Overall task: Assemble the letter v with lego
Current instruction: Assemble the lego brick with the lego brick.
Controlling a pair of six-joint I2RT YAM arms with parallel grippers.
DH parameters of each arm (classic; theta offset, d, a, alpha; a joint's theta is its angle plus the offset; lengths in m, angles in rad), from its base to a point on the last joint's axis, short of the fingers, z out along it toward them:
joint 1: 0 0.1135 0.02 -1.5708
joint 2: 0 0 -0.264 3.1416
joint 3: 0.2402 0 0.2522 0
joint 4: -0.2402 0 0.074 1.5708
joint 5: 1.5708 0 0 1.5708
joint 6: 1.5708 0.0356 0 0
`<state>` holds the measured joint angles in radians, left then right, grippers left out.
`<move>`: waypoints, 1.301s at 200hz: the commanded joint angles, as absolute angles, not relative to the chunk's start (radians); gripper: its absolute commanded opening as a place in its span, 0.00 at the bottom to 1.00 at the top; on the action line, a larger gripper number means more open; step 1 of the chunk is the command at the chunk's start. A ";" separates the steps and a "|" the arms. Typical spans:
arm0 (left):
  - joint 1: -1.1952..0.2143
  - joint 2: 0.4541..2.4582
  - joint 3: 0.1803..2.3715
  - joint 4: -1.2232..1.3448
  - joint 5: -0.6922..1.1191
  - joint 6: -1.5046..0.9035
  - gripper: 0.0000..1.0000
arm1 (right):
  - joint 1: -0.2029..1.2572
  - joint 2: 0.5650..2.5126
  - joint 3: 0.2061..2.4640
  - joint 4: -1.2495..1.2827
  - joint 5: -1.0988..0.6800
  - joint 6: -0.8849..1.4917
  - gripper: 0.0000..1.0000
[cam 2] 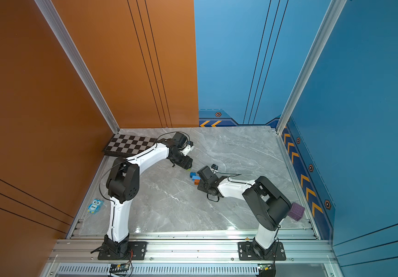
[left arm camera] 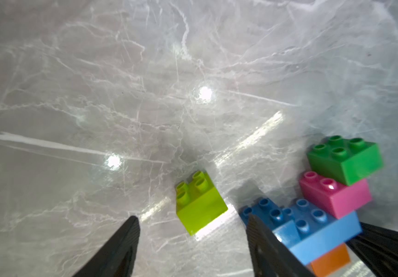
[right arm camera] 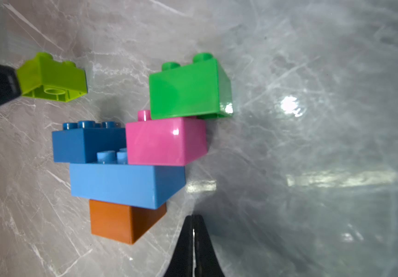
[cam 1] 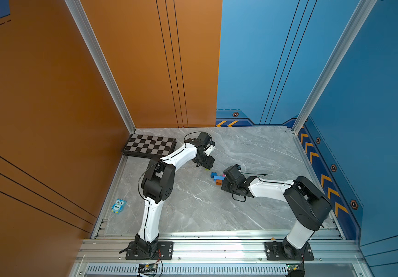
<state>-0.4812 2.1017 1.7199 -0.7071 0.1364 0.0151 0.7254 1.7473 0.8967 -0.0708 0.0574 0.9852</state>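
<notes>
Shows an unfinished letter v of glossy, studded plastic bricks centred on veined grey marble-look table, lime brick loose just left. Shows left gripper spread wide, holding nothing; right gripper pinched together, empty. Reads "One" on blue owl, near left.

Left arm and right arm have white shells, black joints, thin black cables, ribbed black fingers.

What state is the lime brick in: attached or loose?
Loose: the lime brick lies on the table, apart from the dark blue brick.
</notes>
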 commanded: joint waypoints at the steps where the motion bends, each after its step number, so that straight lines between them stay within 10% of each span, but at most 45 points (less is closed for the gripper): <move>1: -0.480 2.034 1.688 -0.724 0.169 -0.051 0.78 | 0.714 1.773 0.928 -0.121 0.087 0.971 0.07; 260: -0.463 1.985 1.521 -0.692 0.016 -0.603 0.91 | 0.695 1.924 1.108 -0.231 0.082 0.934 0.10</move>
<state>-0.4656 1.9900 1.5444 -0.6857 0.0490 -0.5816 0.6880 1.8893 1.1038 -0.1654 0.0402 0.8951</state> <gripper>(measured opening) 0.908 0.096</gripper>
